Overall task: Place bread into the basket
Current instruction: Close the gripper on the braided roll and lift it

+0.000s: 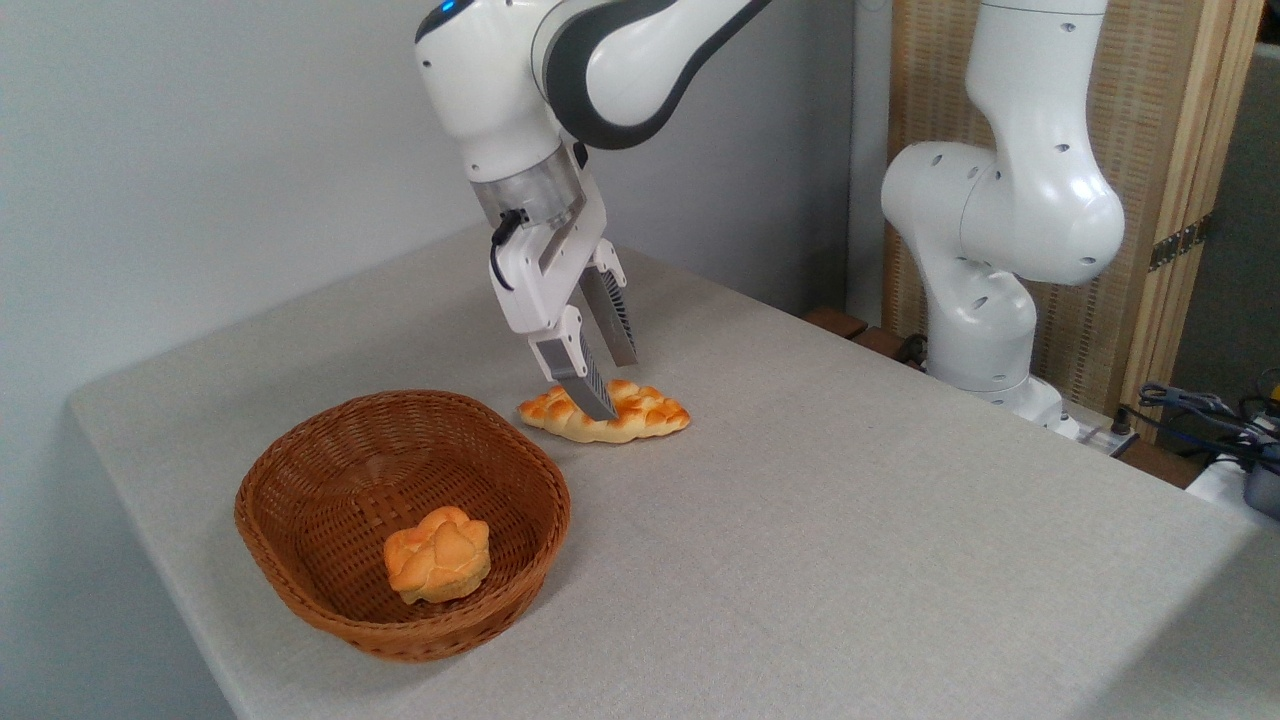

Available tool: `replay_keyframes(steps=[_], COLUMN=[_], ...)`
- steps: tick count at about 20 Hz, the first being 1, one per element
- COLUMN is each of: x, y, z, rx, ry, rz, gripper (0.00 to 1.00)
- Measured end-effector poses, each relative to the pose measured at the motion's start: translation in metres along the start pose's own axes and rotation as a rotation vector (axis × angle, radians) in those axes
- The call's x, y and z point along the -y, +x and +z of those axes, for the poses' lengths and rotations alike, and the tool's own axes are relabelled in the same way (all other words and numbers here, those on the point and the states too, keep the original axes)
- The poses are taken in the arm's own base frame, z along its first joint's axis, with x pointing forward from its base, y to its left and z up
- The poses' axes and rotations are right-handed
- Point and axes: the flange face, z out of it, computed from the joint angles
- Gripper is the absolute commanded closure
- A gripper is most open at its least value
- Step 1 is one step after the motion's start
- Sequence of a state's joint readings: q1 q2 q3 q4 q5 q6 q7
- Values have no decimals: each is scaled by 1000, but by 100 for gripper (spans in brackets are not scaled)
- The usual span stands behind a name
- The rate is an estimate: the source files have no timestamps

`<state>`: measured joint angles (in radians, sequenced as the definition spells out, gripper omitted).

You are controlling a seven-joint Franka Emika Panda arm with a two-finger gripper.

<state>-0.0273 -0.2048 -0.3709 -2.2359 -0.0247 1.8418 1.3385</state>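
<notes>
The bread [645,412], a long braided golden loaf, lies on the table just right of the basket's far end. My gripper [615,388] is open and low over the loaf's middle. One finger [590,385] stands in front of the loaf and covers part of it, while the other finger [617,325] is behind it. The loaf still rests on the cloth. The basket [290,450], an oval of brown wicker with low sides, sits at the front left.
A small round knobbly bun [437,553] lies inside the basket near its front wall. The arm's white base [985,300] stands at the table's back right edge. Cables and a wooden screen are beyond it. A grey cloth [850,520] covers the table.
</notes>
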Motion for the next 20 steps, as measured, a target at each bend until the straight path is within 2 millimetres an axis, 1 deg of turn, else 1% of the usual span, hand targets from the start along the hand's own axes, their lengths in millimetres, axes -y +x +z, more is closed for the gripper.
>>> replay_keyframes(steps=[4, 5, 6, 8, 11, 19, 20], x=[6, 7, 7, 7, 7, 7, 7], y=[11, 14, 16, 18, 20, 20, 20], z=[20, 24, 27, 29, 30, 30, 29], rx=[-7, -8, -8, -7, -6, -5, -5], ry=[19, 23, 25, 22, 21, 21, 21], rz=[22, 28, 33, 37, 40, 40, 38], gripper=[0, 10, 22, 52, 69, 70, 65])
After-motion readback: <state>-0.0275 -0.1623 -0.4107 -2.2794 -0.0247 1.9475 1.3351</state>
